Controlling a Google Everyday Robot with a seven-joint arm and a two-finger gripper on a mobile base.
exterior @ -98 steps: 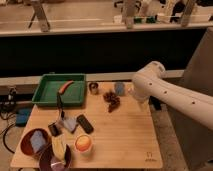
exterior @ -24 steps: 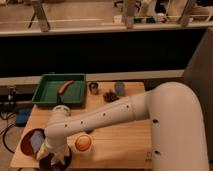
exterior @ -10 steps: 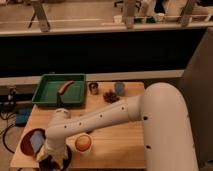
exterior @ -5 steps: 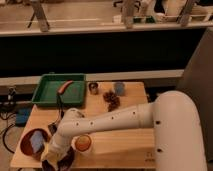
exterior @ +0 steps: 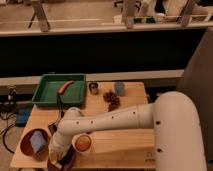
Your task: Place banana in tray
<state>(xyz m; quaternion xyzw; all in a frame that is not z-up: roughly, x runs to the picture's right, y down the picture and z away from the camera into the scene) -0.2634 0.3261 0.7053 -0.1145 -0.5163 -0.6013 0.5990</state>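
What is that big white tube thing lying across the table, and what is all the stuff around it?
That white tube is a robot's arm. There are several pictures, taken looking down on a wooden table. The arm's tip is called the end effector, and it is the part that grabs things. It is down at the table's near left edge, beside a maroon bowl and a white cup with orange inside. I cannot tell whether it holds anything. I cannot see the banana either; the arm may be hiding it. At the back left lies a green tray with a reddish sausage-shaped thing in it. Next to the tray stand a metal cup, a blue cup and a brown lumpy thing.
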